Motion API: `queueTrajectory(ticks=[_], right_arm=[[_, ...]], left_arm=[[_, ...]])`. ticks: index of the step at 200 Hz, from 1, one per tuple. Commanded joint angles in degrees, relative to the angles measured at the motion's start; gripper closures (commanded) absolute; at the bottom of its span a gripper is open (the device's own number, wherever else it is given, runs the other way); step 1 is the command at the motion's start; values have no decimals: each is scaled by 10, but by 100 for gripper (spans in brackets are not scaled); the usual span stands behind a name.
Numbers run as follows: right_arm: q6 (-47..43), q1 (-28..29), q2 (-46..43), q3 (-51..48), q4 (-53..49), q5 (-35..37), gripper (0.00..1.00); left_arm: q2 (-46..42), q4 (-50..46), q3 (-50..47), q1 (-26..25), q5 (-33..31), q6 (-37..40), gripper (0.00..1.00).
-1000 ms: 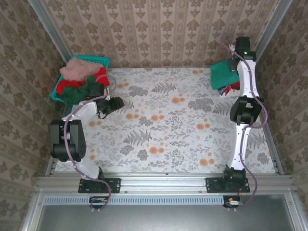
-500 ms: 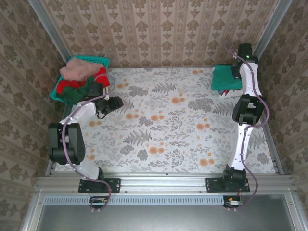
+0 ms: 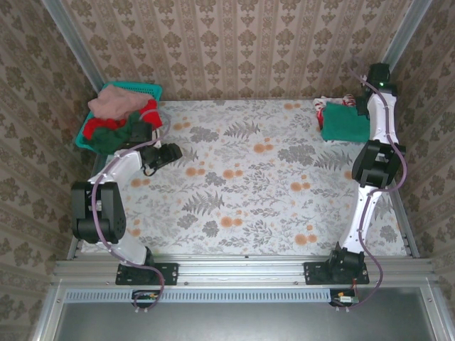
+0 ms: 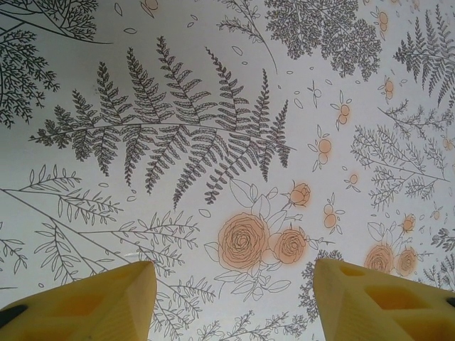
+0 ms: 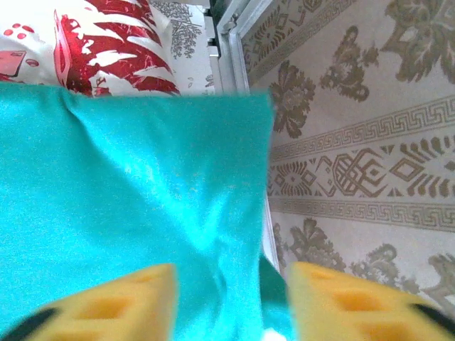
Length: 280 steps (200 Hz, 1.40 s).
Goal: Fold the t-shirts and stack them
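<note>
Right wrist view: we read the right gripper (image 5: pixel 227 298) as open, its yellow fingers (image 5: pixel 92 305) standing apart with nothing pinched. The folded teal-green cloth t-shirt (image 5: pixel 128 177) lies directly under and ahead of those fingers. It covers most of the red-and-white patterned t-shirt (image 5: pixel 106 42), whose far edge shows beyond it. A grey metal table rail (image 5: pixel 227 42) runs ahead and to the right of the fingers.

We judge two faults possible here:
- Snagging. Teal cloth appears to rise into the gap between the fingers, so a straight lift could drag a layer and open the fold.
- Edge loss. The stack sits close to the rail, and a sideways pull toward it could tip the stack off.

The left gripper (image 4: pixel 234 298) is also open and empty, above bare floral tablecloth (image 4: pixel 213 106). The teal plastic mesh basket (image 3: pixel 146 88) of unfolded salmon-pink, red and dark green t-shirts (image 3: pixel 117 101) lies behind it. A shallow grab there may lift several garments together.
</note>
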Motion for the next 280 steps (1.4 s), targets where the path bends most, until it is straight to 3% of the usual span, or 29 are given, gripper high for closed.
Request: queueTrajectory(ticks=[1,31,65,91,142,178,202,264,280], right_arm=[[2,3,-32,-7,5,-12,34],[28,18,-64,-6,-14,-30,33],[152,40,-120,-94,24,-162,33],[230,69,-97,-88,54,-207,33],[265,74,102,160,-36,-129,35],[247,71,124,141,17,-141,37],[234,70,140,142,16,-141,43],[210,64,169,148,3,-154,44],[202,64,178,158,-1,-164,48]], left_arm=[[-24,-16,0,3,-8,8,39],[-23,-10,-1,3,-6,4,38],[-25,-3,-3,-1,1,1,38],[-28,0,-6,-1,6,3,38],[-36,-1,-22,-1,7,13,37],[-31,3,-25,-1,8,14,36],[-30,7,-25,-1,9,11,36],[-33,-7,-15,-1,2,14,36],[-34,-9,-16,-1,0,14,36]])
